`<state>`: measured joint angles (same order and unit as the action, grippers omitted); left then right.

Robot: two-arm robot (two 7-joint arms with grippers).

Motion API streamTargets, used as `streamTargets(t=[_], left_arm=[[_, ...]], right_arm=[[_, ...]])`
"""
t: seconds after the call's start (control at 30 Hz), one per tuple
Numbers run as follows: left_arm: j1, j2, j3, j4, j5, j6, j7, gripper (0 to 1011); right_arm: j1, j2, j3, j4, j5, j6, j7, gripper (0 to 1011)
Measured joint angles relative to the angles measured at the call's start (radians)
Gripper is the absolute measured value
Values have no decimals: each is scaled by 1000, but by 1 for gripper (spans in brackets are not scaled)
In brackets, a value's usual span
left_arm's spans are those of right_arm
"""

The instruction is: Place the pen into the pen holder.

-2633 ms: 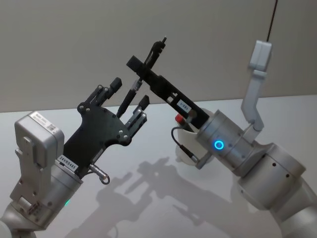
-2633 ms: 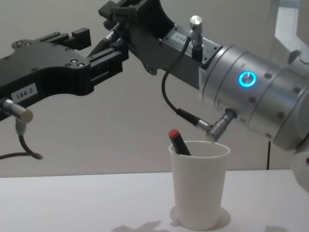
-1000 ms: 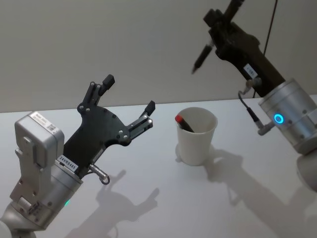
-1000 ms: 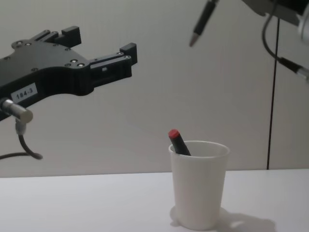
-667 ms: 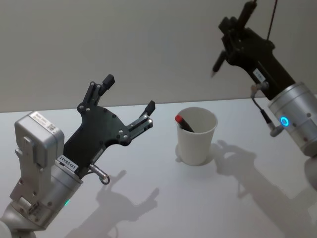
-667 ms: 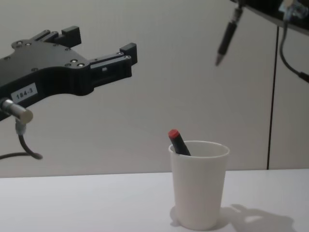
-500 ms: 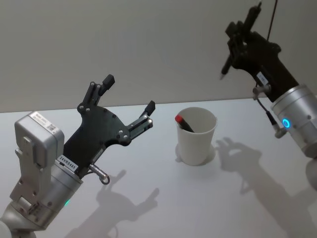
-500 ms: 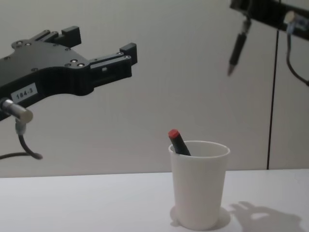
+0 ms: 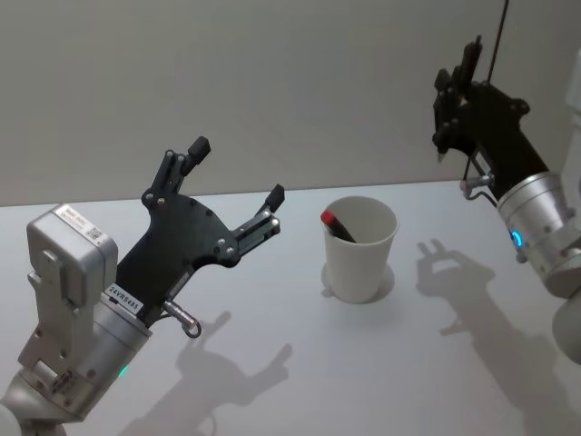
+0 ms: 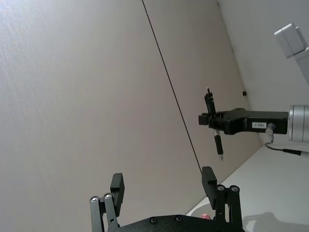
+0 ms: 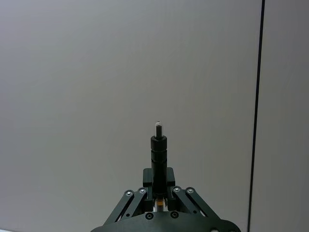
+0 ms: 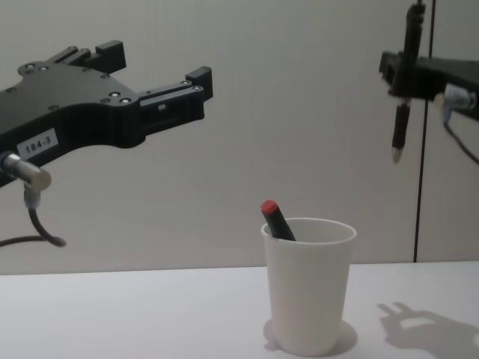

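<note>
Over on the left, the left gripper [image 9: 238, 186] is hanging in the air above the counter [image 9: 300, 363], jaws spread wide and gripping nothing, exactly where it was a second ago. It let the black pen go earlier, and it is sitting this stretch out.

Moving to the middle, the pen holder [image 12: 308, 284], a plain white paper cup, is standing upright on the counter, and a red-capped marker [image 12: 276, 220] is already leaning inside against its rim.

Now the right side, where things are changing. The right gripper [image 12: 404, 78] is carrying the black pen [image 12: 401, 123], jaws clenched on its barrel, tip pointing down. In the last second it has been swinging away to the right and turning the pen from a slant to near vertical. In the chest view the pen is hanging high above and well to the right of the cup, not over the opening.

So the handover looks done and the pen is squared up for a drop, but the arm will probably need to come back left over the rim before lowering it in.
</note>
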<state>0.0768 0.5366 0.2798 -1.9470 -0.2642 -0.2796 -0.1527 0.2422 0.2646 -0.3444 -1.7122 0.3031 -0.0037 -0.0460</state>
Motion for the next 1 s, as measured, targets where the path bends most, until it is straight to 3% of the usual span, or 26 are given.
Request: streamTargets(t=[0.27, 0.47, 0.7, 1.0], left_arm=[[0, 0, 0, 0, 0, 0, 0, 1001], [0, 0, 0, 0, 0, 0, 0, 1001], [0, 0, 0, 0, 0, 0, 0, 1001], [0, 0, 0, 0, 0, 0, 0, 1001]], right_arm=[[27, -40, -30, 74, -162, -1, -30, 130], [50, -73, -53, 118, -236, -16, -27, 130], [69, -106, -76, 148, -283, -28, 1, 130], [75, -131, -96, 158, -302, -22, 38, 130]])
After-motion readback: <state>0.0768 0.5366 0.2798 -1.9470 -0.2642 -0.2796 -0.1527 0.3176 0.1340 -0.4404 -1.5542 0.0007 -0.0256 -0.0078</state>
